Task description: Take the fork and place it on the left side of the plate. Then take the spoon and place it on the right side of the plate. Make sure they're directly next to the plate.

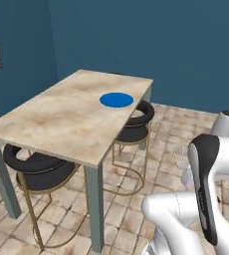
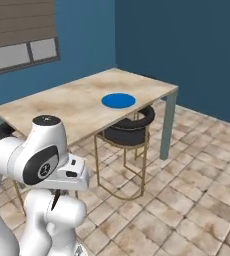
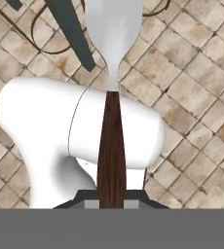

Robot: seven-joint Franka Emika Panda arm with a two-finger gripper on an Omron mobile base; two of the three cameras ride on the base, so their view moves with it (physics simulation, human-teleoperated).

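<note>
The jaws are nearly closed on a brown utensil handle; its pale head (image 3: 113,34) points to twelve o'clock in the hand view, above the tiled floor (image 3: 192,73). It is the fork, not the spoon. The blue plate (image 1: 116,100) lies on the table (image 1: 57,119), toward its two o'clock corner, above a dark chair (image 1: 136,124).
</note>
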